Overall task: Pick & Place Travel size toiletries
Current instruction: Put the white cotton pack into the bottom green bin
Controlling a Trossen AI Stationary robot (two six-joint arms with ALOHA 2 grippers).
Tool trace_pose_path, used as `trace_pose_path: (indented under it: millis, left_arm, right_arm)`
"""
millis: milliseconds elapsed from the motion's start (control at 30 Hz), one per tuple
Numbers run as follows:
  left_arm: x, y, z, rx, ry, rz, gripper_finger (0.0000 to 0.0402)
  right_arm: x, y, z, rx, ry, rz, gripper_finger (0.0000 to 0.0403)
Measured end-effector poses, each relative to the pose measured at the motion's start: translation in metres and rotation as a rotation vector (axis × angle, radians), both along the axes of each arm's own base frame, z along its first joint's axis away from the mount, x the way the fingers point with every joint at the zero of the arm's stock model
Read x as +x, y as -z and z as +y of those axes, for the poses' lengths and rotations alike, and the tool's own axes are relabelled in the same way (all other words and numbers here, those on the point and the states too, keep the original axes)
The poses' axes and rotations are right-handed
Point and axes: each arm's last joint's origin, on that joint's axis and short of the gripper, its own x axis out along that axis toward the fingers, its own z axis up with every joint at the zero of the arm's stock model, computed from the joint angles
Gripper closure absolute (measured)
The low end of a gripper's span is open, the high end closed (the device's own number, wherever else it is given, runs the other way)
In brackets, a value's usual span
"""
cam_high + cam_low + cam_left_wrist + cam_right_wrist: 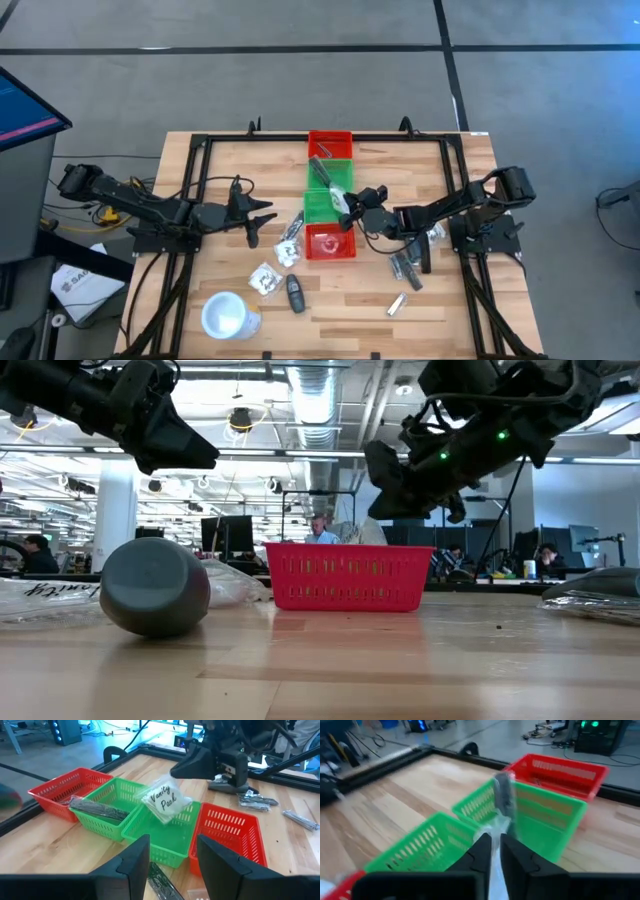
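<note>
My right gripper [352, 200] is shut on a clear crinkly packet [165, 799] printed "Vanity Pack", over the nearer green bin [322, 204]. My left gripper [256, 222] hovers open left of the bins, its fingers [131, 864] apart and touching nothing. More clear packets [289, 246] [265, 280] lie flat on the table, along with a black oblong piece [295, 293] and slim silver tubes [405, 268] [397, 303]. A dark tube [322, 170] lies in the farther green bin. My right gripper pinches the clear packet between its two fingers at the packet's upper edge [493, 842]. The fingers slant down from the table's right side. The packet is lifted clear and hangs tilted below the fingertips [186, 767], above the green bin's open top.
Several bins stand in a column down the table's middle: red [330, 143], two green, red [330, 243]. A white round cup [228, 315] stands near the front left. A black frame [200, 150] borders the table. People sit at desks beyond it [320, 530].
</note>
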Motion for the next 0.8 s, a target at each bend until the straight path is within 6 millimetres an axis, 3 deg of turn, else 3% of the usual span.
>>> trace_pose_path:
  millis: [133,333,500,800]
  left_arm:
    - [0.001,0.001,0.000,-0.001,-0.001,0.004,0.0248]
    - [0.005,0.008,-0.001,-0.030,-0.013,0.030,0.0248]
    - [0.009,0.016,-0.002,-0.062,-0.028,0.053,0.0248]
    - [0.021,0.030,-0.014,-0.202,0.150,0.101,0.0248]
  right_arm:
    - [0.003,0.011,0.001,-0.015,-0.019,0.032,0.0319]
    - [0.005,0.006,0.001,-0.038,-0.033,0.009,0.0231]
    - [0.002,-0.010,0.004,-0.088,-0.067,0.012,0.0172]
    - [-0.009,-0.044,0.021,-0.179,-0.170,-0.003,0.0154]
